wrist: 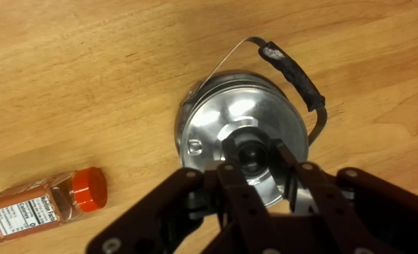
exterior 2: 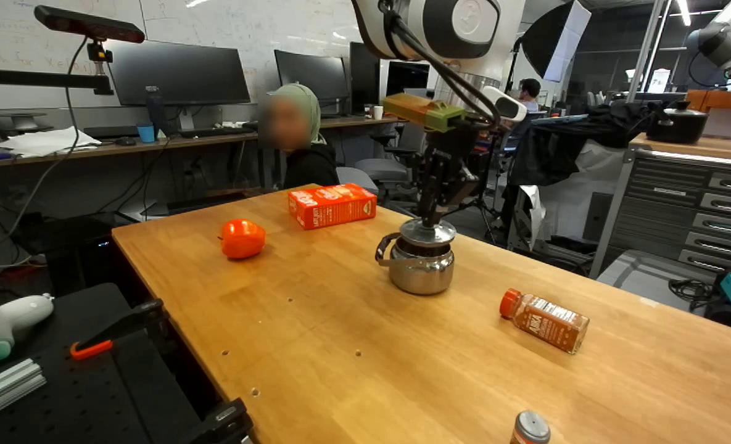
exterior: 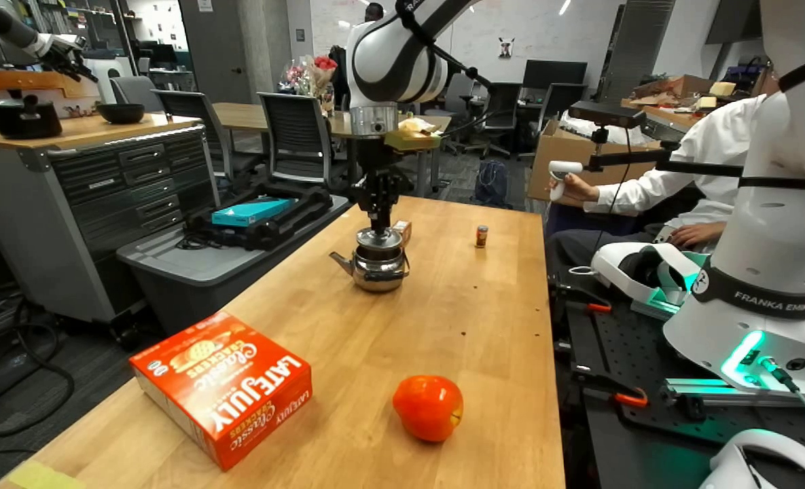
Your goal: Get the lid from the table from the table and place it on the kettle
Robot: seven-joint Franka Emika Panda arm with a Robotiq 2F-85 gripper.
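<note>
The lid is a round silvery disc with a dark knob. My gripper is shut on its knob, one finger on each side. The lid is held level just above the mouth of the kettle, with a dark gap between them in both exterior views. The kettle is squat shiny steel and stands upright on the wooden table. Its spout shows in an exterior view. In the wrist view the lid covers most of the kettle, whose handle is swung down to one side.
A spice bottle with a red cap lies beside the kettle. A small upright jar stands farther along the table. An orange cracker box and a red-orange fruit are on the kettle's opposite side.
</note>
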